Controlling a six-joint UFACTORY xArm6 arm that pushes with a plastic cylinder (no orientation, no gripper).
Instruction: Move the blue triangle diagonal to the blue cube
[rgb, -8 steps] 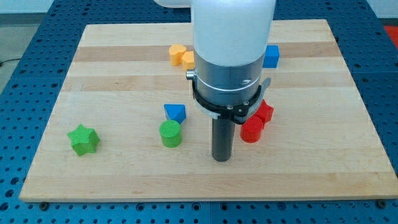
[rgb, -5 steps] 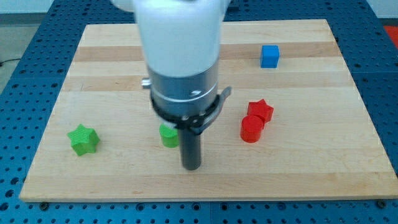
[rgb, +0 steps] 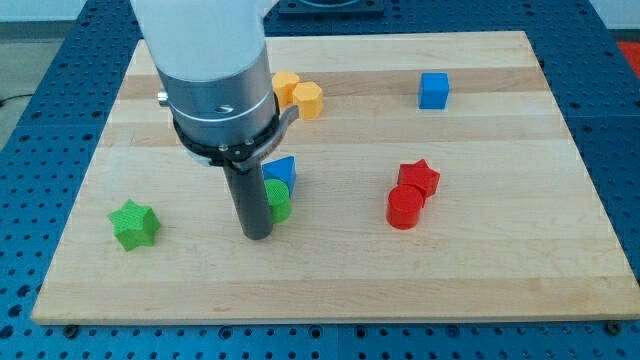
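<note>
My tip (rgb: 257, 235) has swung from the board's centre toward 9 o'clock; it now stands touching the green cylinder (rgb: 277, 201) at its 9 o'clock. It is a bare rod and holds nothing. Blue triangle (rgb: 283, 170) sits at 12 o'clock of that cylinder, shifted slightly toward 12 o'clock. Blue cube (rgb: 433, 90) lies well apart at 2 o'clock.

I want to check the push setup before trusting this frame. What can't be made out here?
- Blue triangle, camera view: my rod covers its left part.
- Green cylinder: left side hidden behind the rod, so contact with my tip cannot be told.
- Yellow blocks: the arm body covers their left edge; shapes are unclear.
</note>
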